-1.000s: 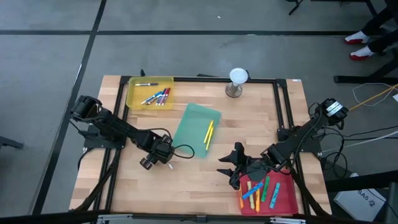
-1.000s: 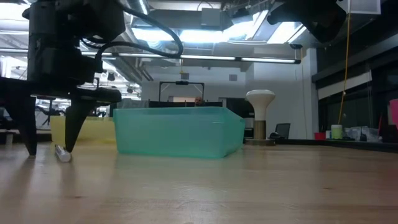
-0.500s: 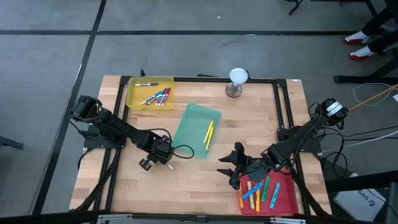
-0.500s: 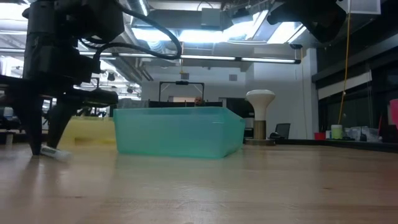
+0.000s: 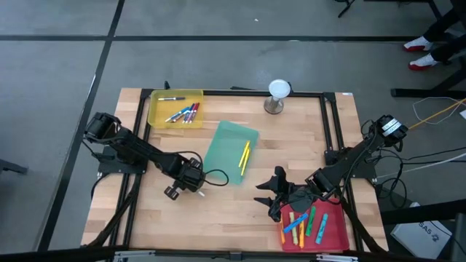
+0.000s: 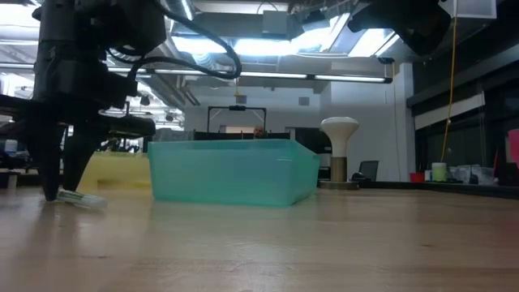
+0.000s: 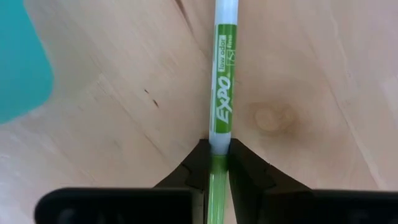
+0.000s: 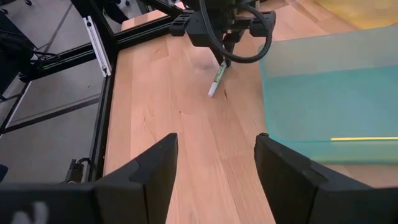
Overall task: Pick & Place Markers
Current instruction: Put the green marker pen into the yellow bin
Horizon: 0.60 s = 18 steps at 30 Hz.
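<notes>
A green marker with a white barrel (image 7: 222, 93) lies on the bare wood beside the teal tray (image 5: 231, 151). My left gripper (image 5: 194, 183) stands over it, pointing down, shut on its green end; the right wrist view shows that gripper (image 8: 224, 57) and the marker (image 8: 216, 81) farther off. My right gripper (image 5: 271, 198) hangs open over the table left of the red tray (image 5: 331, 233), holding nothing. More markers lie in the yellow tray (image 5: 156, 109), two yellow markers (image 5: 244, 156) in the teal tray, and several in the red tray. My left gripper pinches the marker's green end (image 7: 217, 163) between its two fingertips. The fingers come from above, pointing down, and lie across the marker. The marker's white barrel (image 6: 83, 198) lies along the table top.
A white mushroom-shaped stand (image 5: 279, 91) sits at the far edge. Black frame rails (image 5: 331, 124) run along the table's sides. The teal tray's wall (image 6: 231, 172) rises close to my left gripper. Bare wood stretches between the two grippers.
My left gripper has shut its fingers on the green marker's end while staying in place. The marker has shifted slightly on the table and still lies there.
</notes>
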Each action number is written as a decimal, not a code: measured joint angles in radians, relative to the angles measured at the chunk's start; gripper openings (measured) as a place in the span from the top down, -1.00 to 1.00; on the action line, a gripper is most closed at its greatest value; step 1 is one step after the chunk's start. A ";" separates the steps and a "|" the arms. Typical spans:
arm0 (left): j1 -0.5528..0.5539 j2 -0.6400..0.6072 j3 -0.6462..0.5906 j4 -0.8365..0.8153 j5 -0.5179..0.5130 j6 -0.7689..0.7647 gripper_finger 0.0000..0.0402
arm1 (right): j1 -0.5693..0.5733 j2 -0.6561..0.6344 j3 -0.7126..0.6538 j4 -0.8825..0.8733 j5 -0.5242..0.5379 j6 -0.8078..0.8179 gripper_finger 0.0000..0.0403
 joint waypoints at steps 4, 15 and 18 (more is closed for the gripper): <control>0.000 0.001 0.039 -0.033 -0.008 0.000 0.85 | 0.000 0.000 0.000 0.000 0.000 0.000 -0.04; 0.000 -0.002 0.169 -0.240 -0.010 0.000 0.85 | 0.000 0.000 0.000 0.000 0.001 0.000 -0.04; 0.000 -0.002 0.221 -0.305 -0.038 -0.010 0.85 | 0.000 0.000 0.000 0.000 0.004 0.001 -0.04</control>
